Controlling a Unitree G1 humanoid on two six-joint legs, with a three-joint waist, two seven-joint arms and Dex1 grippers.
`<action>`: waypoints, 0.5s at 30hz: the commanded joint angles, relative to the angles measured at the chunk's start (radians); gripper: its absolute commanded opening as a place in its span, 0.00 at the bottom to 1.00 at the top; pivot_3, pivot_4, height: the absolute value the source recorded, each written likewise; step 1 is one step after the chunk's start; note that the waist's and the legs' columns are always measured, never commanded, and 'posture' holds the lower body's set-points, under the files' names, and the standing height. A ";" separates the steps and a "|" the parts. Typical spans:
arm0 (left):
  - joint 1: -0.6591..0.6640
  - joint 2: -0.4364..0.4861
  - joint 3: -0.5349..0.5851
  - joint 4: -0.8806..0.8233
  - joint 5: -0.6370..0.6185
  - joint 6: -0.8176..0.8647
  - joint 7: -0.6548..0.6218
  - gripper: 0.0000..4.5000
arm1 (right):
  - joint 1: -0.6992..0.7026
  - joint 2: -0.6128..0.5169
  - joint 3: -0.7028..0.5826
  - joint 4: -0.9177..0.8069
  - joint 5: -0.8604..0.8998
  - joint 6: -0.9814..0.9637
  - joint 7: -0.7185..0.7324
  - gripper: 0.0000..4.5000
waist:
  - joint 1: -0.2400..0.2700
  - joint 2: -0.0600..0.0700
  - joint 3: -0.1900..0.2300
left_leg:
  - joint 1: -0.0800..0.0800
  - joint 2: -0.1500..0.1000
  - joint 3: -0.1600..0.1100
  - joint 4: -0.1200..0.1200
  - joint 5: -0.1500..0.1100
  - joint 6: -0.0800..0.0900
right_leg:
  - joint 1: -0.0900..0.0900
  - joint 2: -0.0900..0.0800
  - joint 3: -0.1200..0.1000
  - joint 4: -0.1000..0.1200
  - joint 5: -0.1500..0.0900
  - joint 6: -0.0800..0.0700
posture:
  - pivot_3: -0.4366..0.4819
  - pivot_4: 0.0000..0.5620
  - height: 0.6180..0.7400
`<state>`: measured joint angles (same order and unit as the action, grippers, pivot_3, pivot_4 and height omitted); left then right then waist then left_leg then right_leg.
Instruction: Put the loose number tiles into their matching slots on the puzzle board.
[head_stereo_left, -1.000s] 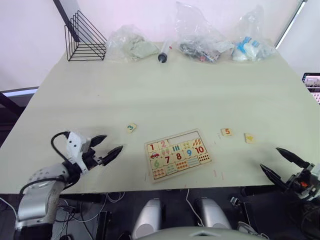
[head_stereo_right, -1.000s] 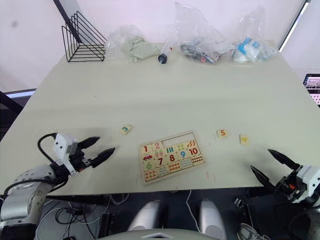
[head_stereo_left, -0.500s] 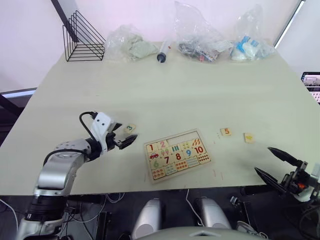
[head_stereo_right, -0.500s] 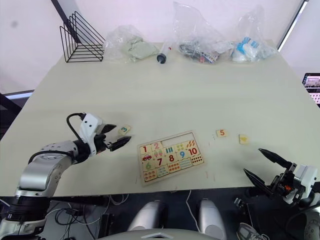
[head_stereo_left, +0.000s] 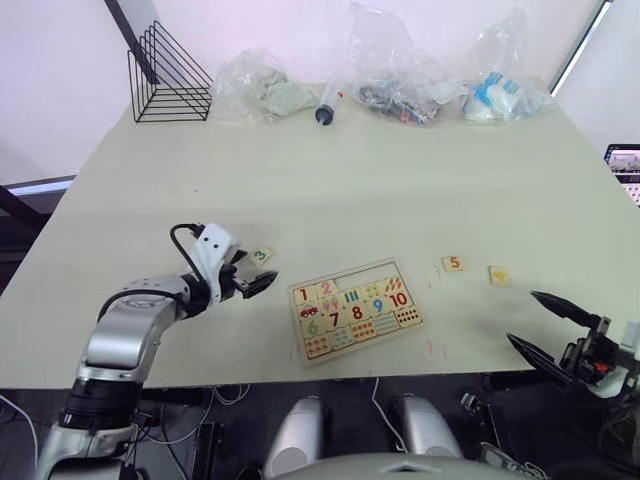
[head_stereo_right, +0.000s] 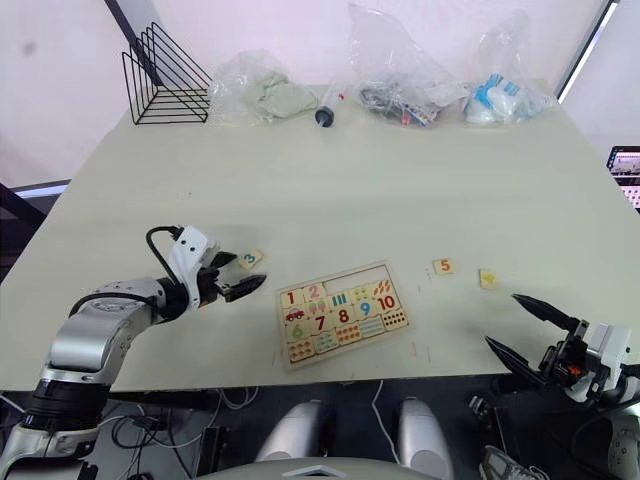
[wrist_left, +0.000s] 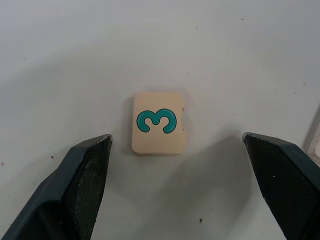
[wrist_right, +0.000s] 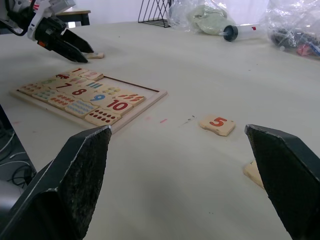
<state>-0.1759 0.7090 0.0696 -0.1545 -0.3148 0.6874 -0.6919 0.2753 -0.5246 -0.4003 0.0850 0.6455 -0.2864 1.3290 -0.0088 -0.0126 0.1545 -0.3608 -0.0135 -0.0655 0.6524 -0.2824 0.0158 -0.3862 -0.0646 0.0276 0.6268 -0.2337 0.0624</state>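
At the bottom right of the left eye view, nearest the camera, the right gripper (head_stereo_left: 548, 323) hangs off the table's front edge with its two black fingers spread wide and nothing between them; it has slid slightly to the left of where it was a second ago, otherwise idle. Left of centre, the left gripper (head_stereo_left: 254, 281) sits low over the table (head_stereo_left: 400, 190), fingers also spread, with the green 3 tile (wrist_left: 156, 123) lying flat on the bare surface between and just ahead of the fingertips, touching neither. The step in hand looks like the pickup of this tile: a second ago the left arm was back at the lower left of the frame, well apart from the tile, and it has since swung in to frame it. The next move likely calls for easing forward and down so the fingers straddle the tile's edges, then closing squarely on a thin flat piece that could slip or skid. Just right of it, at lower centre, the puzzle board (head_stereo_left: 354, 309) lies where it was, turned slightly, with 1 and 2 seated at the left of its top row and the open slots (head_stereo_left: 365, 276) beside them. Further right, the orange 5 tile (head_stereo_left: 453, 264) and the yellow 4 tile (head_stereo_left: 498, 275) rest loose and unmoved. At the top of the frame a wire rack (head_stereo_left: 168, 78) and plastic bags (head_stereo_left: 400, 65) line the far edge.
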 joint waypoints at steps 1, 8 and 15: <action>-0.011 -0.004 -0.008 0.016 0.005 0.018 0.003 0.99 | -0.008 -0.015 -0.012 -0.007 0.022 0.003 0.024 1.00 | 0.000 0.001 0.000 | 0.000 0.000 0.000 0.000 0.000 0.000 | 0.000 0.000 0.000 0.000 0.000 0.000 | 0.48 0.27 1.00; -0.037 0.000 -0.035 0.043 0.016 0.019 -0.018 0.99 | -0.014 -0.017 -0.007 -0.010 0.031 0.005 0.072 1.00 | 0.003 0.003 0.001 | 0.000 0.000 0.000 0.000 0.000 0.000 | 0.000 0.000 0.000 0.001 0.000 0.000 | 0.48 0.27 1.00; -0.057 0.004 -0.053 0.071 0.033 0.014 -0.031 0.99 | -0.024 -0.032 -0.009 -0.023 0.055 0.023 0.134 1.00 | 0.004 0.006 0.000 | 0.000 -0.001 0.000 0.001 0.000 0.000 | 0.000 0.000 0.000 0.001 0.000 0.000 | 0.48 0.27 1.00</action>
<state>-0.2332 0.7049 0.0386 -0.1024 -0.2954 0.6941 -0.7145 0.2574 -0.5401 -0.3999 0.0879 0.6759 -0.2642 1.4451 -0.0048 -0.0071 0.1546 -0.3604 -0.0141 -0.0654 0.6530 -0.2822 0.0158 -0.3859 -0.0645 0.0276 0.6278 -0.2336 0.0626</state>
